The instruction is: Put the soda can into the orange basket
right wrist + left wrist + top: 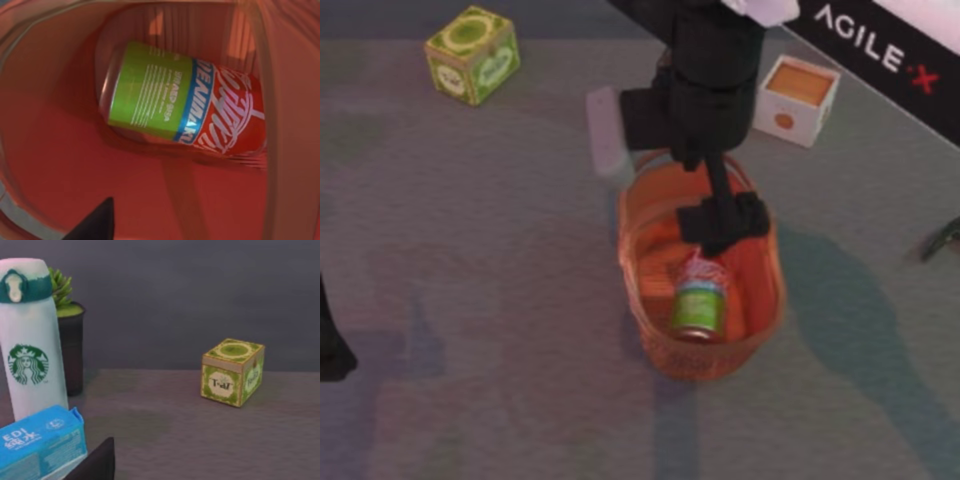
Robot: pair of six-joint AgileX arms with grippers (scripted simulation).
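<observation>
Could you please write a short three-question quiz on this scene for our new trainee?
1. True or false: the soda can lies on its side inside the orange basket.
2. Which gripper hangs over the basket? A left, B right.
3. Fill in: the green tea box stands near the table's far ____ corner in the top view.

Key: 1 true. 2 B; the left arm is parked at the left edge. 3 left.

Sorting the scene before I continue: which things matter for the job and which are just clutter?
Job: red-and-green soda can, lying in the oval orange basket; right gripper above it.

Clutter: green tea box, white orange-topped box, white tumbler, blue carton, potted plant.
</observation>
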